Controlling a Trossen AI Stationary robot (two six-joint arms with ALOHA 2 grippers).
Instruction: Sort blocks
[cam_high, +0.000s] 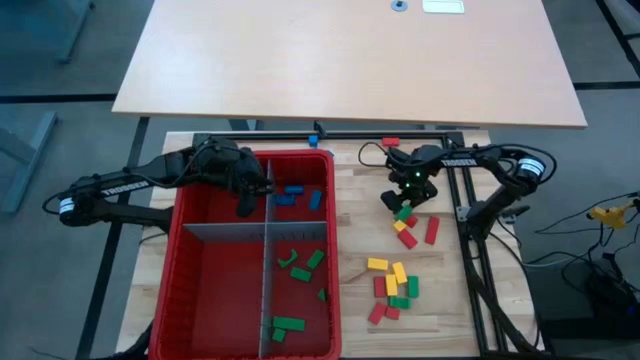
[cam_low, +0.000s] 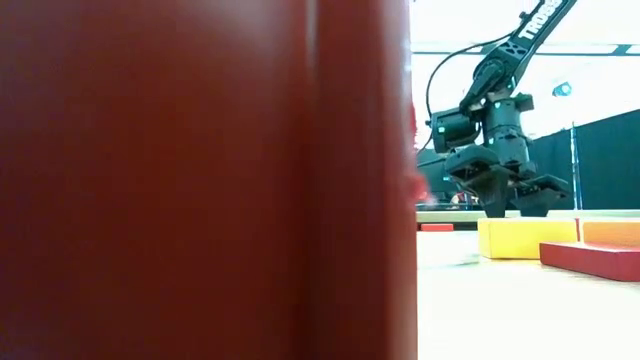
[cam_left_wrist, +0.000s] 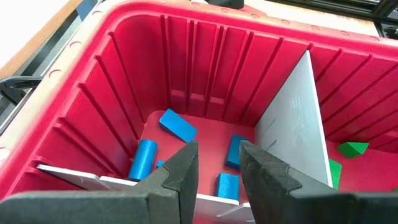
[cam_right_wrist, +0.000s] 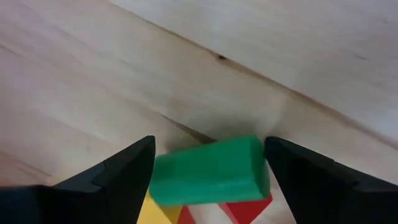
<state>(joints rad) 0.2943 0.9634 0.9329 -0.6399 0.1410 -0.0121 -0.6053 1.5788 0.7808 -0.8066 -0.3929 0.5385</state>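
The red bin (cam_high: 180, 260) stands at the table's left, split by grey dividers (cam_left_wrist: 292, 130). Blue blocks (cam_left_wrist: 177, 124) lie in its far right compartment and green blocks (cam_high: 300, 265) in the near right one. My left gripper (cam_high: 247, 207) hangs open and empty (cam_left_wrist: 219, 149) over the bin's far part, next to the middle divider. To the right of the bin, my right gripper (cam_high: 405, 200) is down at a small pile, shut on a green block (cam_right_wrist: 208, 171). More red, yellow and green blocks (cam_high: 392, 285) lie loose on the wood nearer the front. My right gripper (cam_right_wrist: 209, 142) has the green block lengthwise between its two fingers, one at each short end (cam_right_wrist: 264, 168). The fingers come from above, pointing down. The block lies nearly level, held just behind a yellow block (cam_right_wrist: 158, 214) and a red block (cam_right_wrist: 249, 211).
A single red block (cam_high: 431, 230) lies just right of the pile. A black frame rail (cam_high: 470, 250) runs along the table's right side. In the low view the bin's wall (cam_low: 200, 180) hides the left half, while a yellow block (cam_low: 525, 238) and a red block (cam_low: 590, 258) lie in front.
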